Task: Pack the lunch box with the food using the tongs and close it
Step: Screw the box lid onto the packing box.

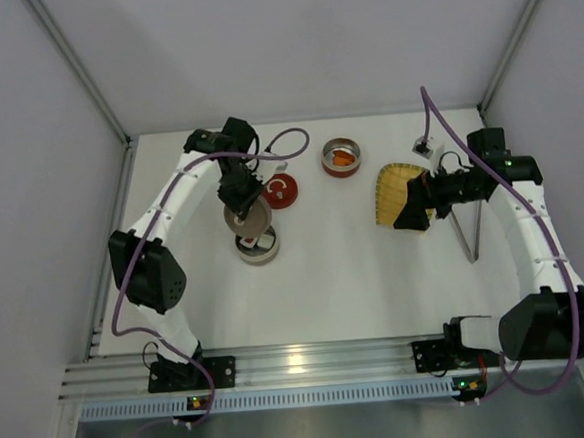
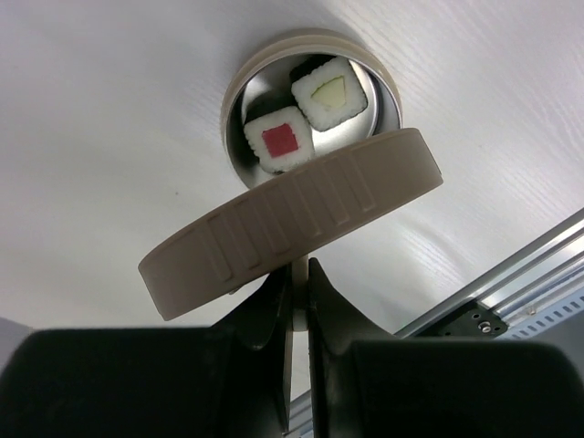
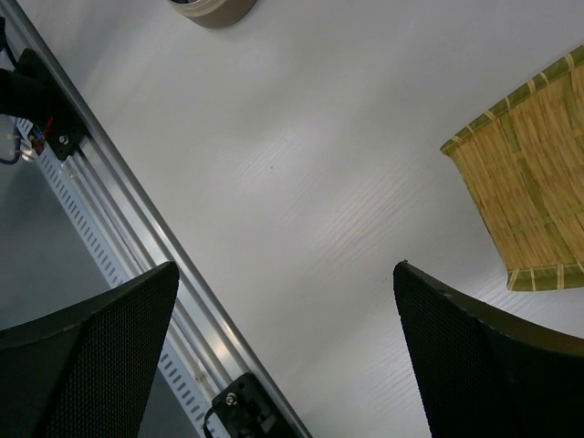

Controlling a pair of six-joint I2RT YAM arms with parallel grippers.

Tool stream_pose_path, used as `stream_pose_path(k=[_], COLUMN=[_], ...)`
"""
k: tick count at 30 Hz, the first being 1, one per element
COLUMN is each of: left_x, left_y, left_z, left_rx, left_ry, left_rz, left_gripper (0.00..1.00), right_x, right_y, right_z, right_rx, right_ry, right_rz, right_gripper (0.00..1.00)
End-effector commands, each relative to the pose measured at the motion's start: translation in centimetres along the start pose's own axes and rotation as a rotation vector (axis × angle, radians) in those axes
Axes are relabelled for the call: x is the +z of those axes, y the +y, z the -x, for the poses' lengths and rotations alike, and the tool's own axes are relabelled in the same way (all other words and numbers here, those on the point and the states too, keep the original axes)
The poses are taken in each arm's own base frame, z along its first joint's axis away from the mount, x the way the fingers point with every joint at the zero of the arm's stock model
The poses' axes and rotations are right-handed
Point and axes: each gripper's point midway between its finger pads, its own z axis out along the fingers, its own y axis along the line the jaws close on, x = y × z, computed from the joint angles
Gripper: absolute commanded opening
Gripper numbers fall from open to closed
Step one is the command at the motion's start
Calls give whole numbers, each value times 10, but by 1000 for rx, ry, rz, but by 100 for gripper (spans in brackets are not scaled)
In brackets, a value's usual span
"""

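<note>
At the near edge of the bench (image 1: 357, 295), an aluminium rail (image 1: 312, 358) carries both arm bases. A little farther in, on the left, the beige tin (image 2: 230, 105) stands open. Inside it are two white rolls wrapped in black, just beside each other: the roll with a red centre (image 2: 279, 140) and the roll with a pale green centre (image 2: 328, 94). The beige lid (image 2: 292, 224) hangs tilted over the tin. It is not seated. The left fingers (image 2: 290, 306) are pressed together, pinching the thin raised handle on the lid's top.

On the right, the tongs (image 1: 470, 232) lie flat on the bench. Their joined end is nearest and the two arms open away from it. Nothing grips them, and the right arm crosses above their far ends. The right fingers (image 1: 410, 217) are spread wide with nothing between them. They hover at the near right corner of the yellow woven mat (image 3: 529, 182), just left of the tongs.

Farther back, the red lid (image 1: 282, 191) lies on the bench just beyond the beige lid, beside the left wrist. Farthest of all, near the back of the bench, the red tin (image 1: 341, 172) stands open with the orange piece (image 1: 341, 159) in it.
</note>
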Motion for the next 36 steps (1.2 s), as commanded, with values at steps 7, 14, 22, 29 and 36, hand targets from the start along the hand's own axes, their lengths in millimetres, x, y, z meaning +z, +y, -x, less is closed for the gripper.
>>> stream_pose_path(k=[7, 14, 22, 29, 36], left_x=[-33, -10, 15, 34, 34], left_y=[-33, -36, -16, -10, -12], left_z=[-84, -93, -54, -51, -45], left_rx=[27, 54, 51, 52, 48], left_ry=[178, 264, 266, 310, 288], left_rz=[-36, -104, -128, -146, -162], left_gripper=[0, 0, 0, 0, 9], right_x=[-12, -12, -9, -6, -3], right_y=[14, 15, 12, 10, 9], right_z=[9, 10, 0, -4, -7], right_rx=[-63, -51, -52, -49, -36], right_ry=[-70, -69, -44, -31, -27], right_rz=[11, 21, 15, 17, 33], right_gripper=[99, 99, 99, 99, 100])
